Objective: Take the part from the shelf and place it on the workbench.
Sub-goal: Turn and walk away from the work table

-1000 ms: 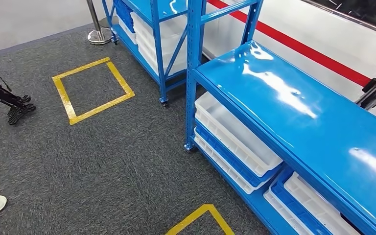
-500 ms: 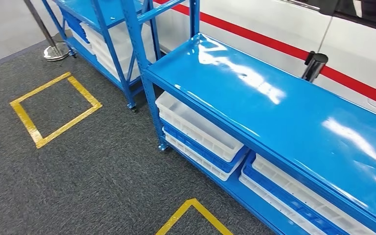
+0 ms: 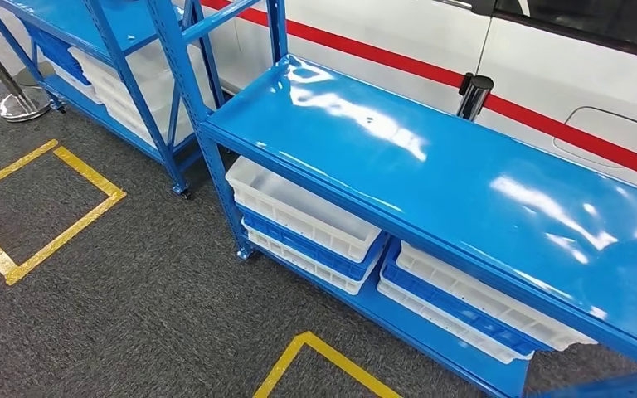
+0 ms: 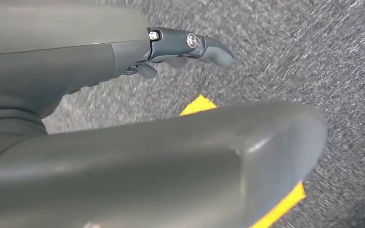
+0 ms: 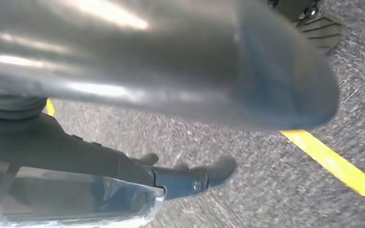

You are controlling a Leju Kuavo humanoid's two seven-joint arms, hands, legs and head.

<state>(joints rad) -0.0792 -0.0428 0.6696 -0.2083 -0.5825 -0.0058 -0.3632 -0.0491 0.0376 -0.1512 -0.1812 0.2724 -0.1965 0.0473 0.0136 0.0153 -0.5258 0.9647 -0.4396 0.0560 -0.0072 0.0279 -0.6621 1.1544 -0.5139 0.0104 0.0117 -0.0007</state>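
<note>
- Left hand (image 4: 180, 47) hangs over the carpet, holding nothing, fingers apart; the right hand (image 5: 123, 190) grips nothing either.
- Risk, as I judge it: walking sway could loosen that slippery part before it reaches the blue table (image 3: 464, 191).
- No readable writing or labels.

Motion blur smears the right hand (image 5: 180, 178) and the clear film on its back, cut off at the picture's edge.
</note>
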